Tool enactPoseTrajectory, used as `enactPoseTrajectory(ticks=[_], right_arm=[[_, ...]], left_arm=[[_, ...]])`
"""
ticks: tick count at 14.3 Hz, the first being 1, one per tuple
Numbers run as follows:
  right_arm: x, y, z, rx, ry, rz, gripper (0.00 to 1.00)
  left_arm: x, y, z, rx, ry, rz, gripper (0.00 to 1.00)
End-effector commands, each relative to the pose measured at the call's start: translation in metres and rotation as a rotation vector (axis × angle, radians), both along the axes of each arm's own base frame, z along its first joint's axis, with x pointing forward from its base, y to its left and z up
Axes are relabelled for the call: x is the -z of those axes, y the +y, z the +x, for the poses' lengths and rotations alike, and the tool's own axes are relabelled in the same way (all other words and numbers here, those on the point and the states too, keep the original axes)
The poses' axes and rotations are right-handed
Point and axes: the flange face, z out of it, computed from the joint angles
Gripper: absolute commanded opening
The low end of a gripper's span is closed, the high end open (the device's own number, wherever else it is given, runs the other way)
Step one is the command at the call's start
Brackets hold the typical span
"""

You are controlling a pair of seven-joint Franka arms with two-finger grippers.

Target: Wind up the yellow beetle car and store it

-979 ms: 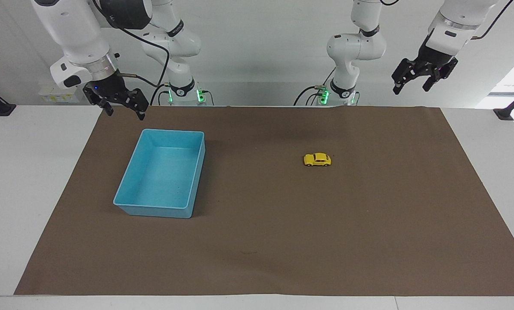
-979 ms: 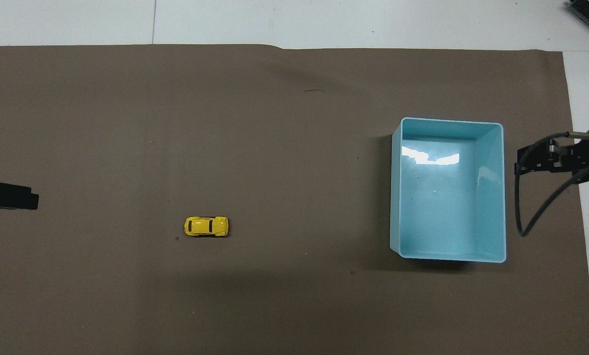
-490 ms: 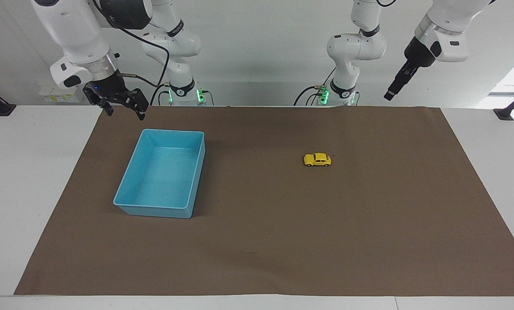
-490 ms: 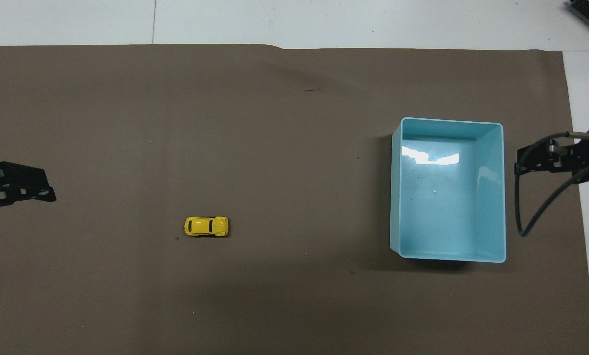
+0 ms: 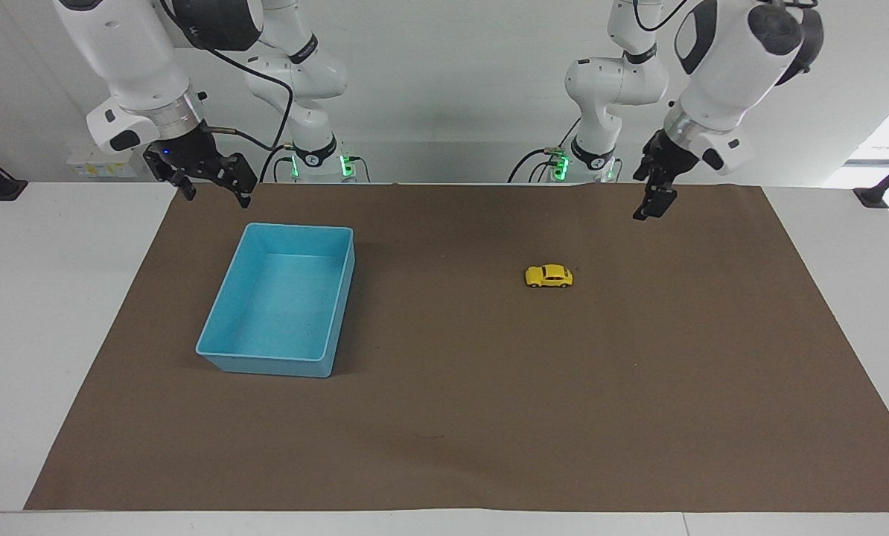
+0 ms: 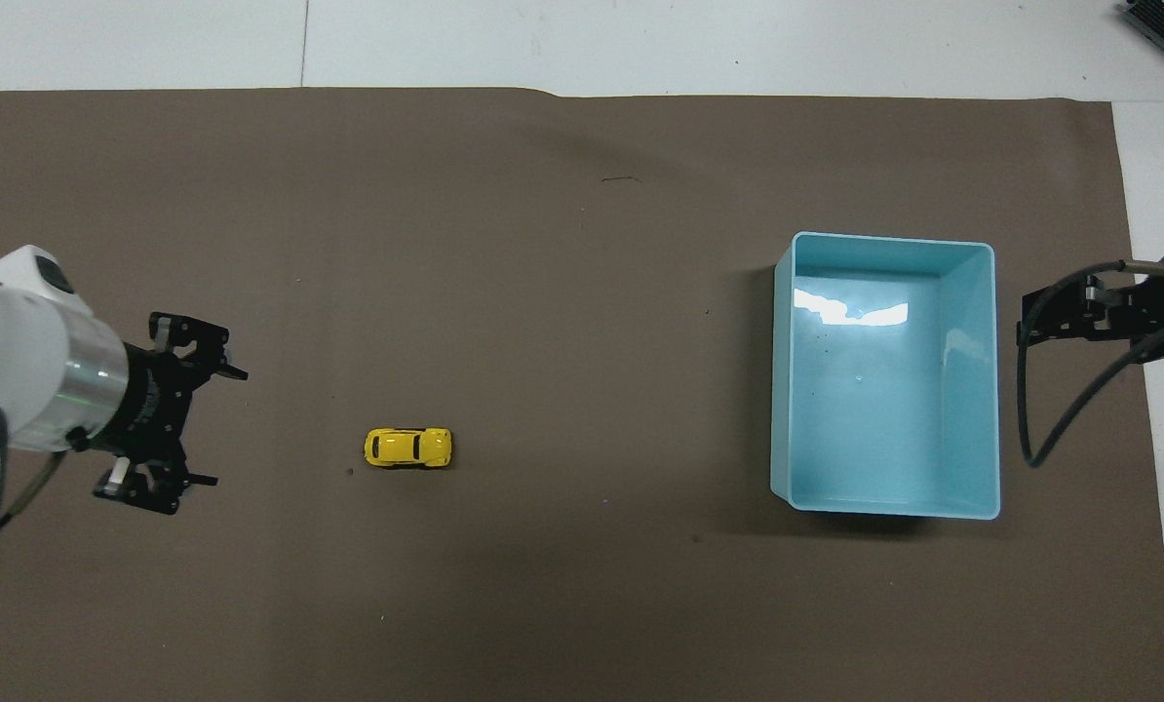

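The yellow beetle car (image 5: pixel 549 276) (image 6: pixel 407 448) stands alone on the brown mat, its length running along the table between the two arms' ends. My left gripper (image 5: pixel 651 202) (image 6: pixel 223 426) hangs open and empty over the mat, beside the car toward the left arm's end of the table and well clear of it. The light-blue bin (image 5: pixel 277 358) (image 6: pixel 783 390) sits empty toward the right arm's end. Above the mat's edge by the middle of the bin's outer long side, my right gripper (image 5: pixel 217 197) waits, open and empty.
The brown mat (image 5: pixel 444 417) covers most of the white table. A black cable (image 6: pixel 1060 409) trails from the right wrist beside the bin. Bare mat lies between the car and the bin.
The left arm has swung in from the table's end and come down toward the car, turning its wrist. The car, the bin and the right arm have not moved.
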Motion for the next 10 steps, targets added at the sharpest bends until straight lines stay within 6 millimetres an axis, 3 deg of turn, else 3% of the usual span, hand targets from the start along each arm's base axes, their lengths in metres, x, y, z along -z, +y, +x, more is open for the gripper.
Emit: enactPoseTrajectory(ticks=[1, 3, 6, 8, 10], right_arm=[[-0.001, -0.002, -0.007, -0.012, -0.003, 0.025, 1.0], [-0.001, -0.002, -0.007, -0.012, -0.003, 0.025, 1.0], [-0.001, -0.002, -0.007, -0.012, -0.003, 0.025, 1.0], [-0.001, -0.002, -0.007, -0.012, -0.003, 0.025, 1.0], [-0.001, -0.002, -0.007, -0.012, -0.003, 0.025, 1.0]], left_arm=[[0.035, -0.022, -0.015, -0.107, -0.014, -0.001, 1.0], [0.072, -0.041, -0.018, -0.154, -0.015, 0.007, 1.0], [0.11, -0.052, -0.025, -0.211, -0.035, 0.008, 1.0], [0.155, -0.058, -0.012, -0.271, -0.028, 0.019, 1.0], [0.17, -0.063, -0.006, -0.309, -0.049, 0.013, 1.0]])
